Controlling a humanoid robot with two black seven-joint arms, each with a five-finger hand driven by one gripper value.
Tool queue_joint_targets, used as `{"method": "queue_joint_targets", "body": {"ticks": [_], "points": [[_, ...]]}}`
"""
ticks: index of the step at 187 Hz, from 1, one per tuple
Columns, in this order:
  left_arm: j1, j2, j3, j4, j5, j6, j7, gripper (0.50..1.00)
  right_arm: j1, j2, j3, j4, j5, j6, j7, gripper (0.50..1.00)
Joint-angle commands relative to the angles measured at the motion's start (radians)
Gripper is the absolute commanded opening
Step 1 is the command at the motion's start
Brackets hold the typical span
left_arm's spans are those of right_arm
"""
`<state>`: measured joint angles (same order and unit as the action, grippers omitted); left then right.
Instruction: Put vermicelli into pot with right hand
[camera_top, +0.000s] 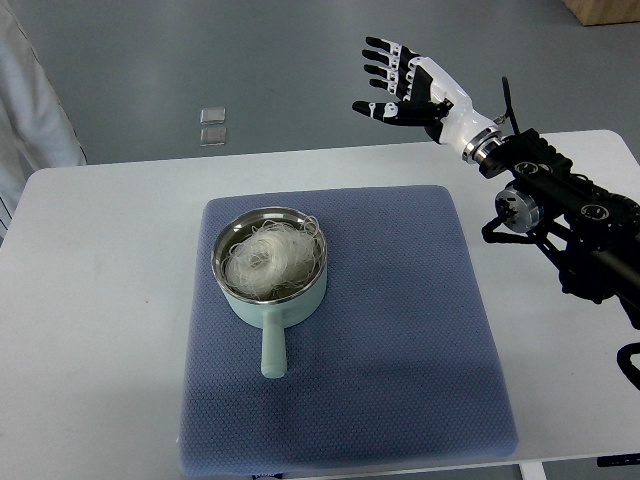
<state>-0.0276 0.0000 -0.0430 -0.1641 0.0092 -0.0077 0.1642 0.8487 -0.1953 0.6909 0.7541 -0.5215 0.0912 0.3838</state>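
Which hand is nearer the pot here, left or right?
Right. The right hand hangs open in the air beyond the table's far edge, up and right of the pot. The left hand is not in view.

Count: one pot (270, 290), one nest of vermicelli (268, 257) inside it, one blue mat (400, 340), one white table (90, 330). One right hand (412, 92) in view, up-right of the pot. Two small clear squares (212, 126) on the floor, left of the hand.
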Motion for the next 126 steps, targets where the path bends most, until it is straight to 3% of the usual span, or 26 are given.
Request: {"method": "queue_joint_targets", "body": {"ticks": [1, 43, 126], "points": [[0.000, 0.000, 0.000, 0.000, 0.000, 0.000, 0.000, 1.000, -0.049, 0.001, -0.005, -0.009, 0.136, -0.051, -0.017, 0.921], [0.000, 0.000, 0.000, 0.000, 0.000, 0.000, 0.000, 1.000, -0.125, 0.022, 0.010, -0.055, 0.221, -0.163, -0.006, 0.924], [0.000, 0.000, 0.000, 0.000, 0.000, 0.000, 0.000, 1.000, -0.148, 0.053, 0.033, -0.078, 0.222, -0.177, -0.002, 0.926]]}}
